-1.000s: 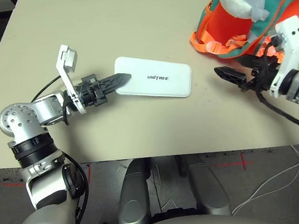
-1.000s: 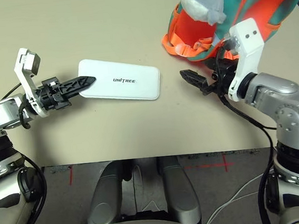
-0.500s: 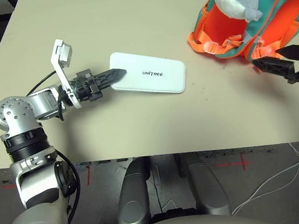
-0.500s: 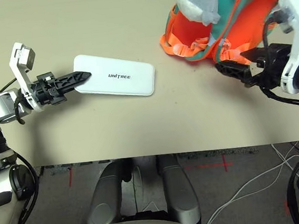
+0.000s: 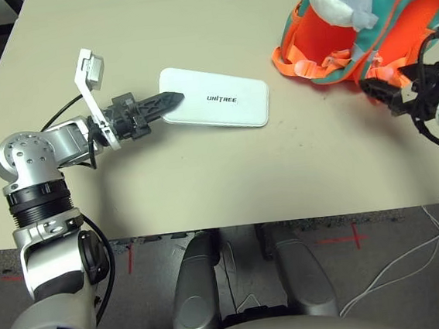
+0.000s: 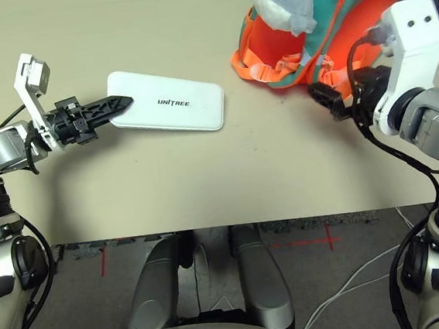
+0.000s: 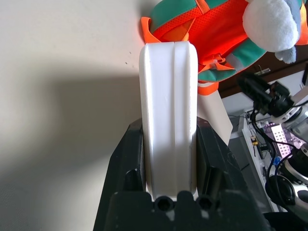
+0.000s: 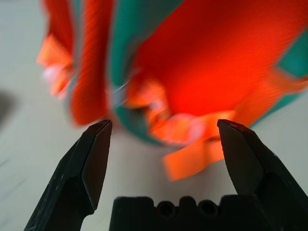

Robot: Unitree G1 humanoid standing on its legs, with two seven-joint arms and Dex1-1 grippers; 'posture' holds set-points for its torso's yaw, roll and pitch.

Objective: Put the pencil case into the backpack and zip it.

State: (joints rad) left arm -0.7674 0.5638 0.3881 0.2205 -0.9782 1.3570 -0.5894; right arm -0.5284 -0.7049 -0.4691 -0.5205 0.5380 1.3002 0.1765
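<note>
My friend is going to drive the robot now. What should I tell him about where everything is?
Left gripper: fingers shut on one short end of the pencil case, which is held up off the table.
Right gripper: fingers wide open, holding nothing, right in front of the backpack.
Backpack: sits at the table's far right, apart from the case.
Done: the case is gripped.
Left: get the case into the backpack, then zip it.
</note>
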